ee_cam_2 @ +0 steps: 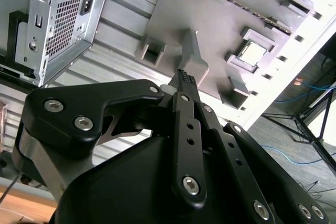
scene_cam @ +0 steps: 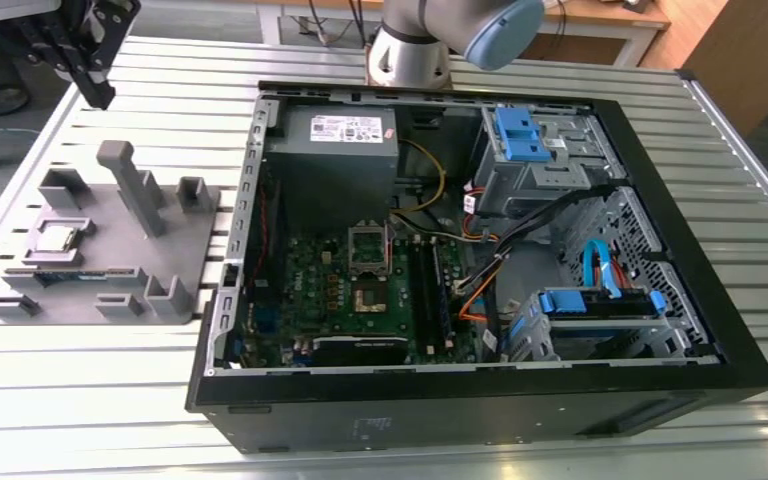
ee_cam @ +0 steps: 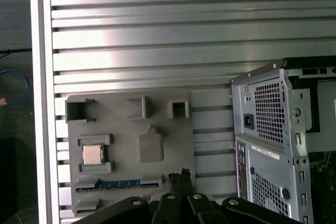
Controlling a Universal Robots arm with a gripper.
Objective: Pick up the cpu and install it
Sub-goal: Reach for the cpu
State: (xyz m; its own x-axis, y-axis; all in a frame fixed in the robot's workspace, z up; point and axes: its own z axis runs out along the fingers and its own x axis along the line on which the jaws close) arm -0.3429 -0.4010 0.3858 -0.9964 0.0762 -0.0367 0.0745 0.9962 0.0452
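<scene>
Slatted metal table (scene_cam: 77,400), grey fixture (scene_cam: 104,228) by its edge at exterior view's left, open computer case (scene_cam: 491,400) alongside. Framed pocket (ee_cam: 94,140) near fixture's outer edge, far side from case, holds cpu (ee_cam: 92,154): flat, metal lid up, square so no long axis, sides parallel to fixture's edges. My gripper (ee_cam: 181,174) hangs high, well apart from cpu, fingers closed on nothing. I judge cpu light, rigid, slick-topped, underside delicate: pinch two opposite rims, no pressing on lid

I can read no text from here; the print on the power supply's (scene_cam: 335,175) white label (scene_cam: 351,127) is too small for me.
</scene>
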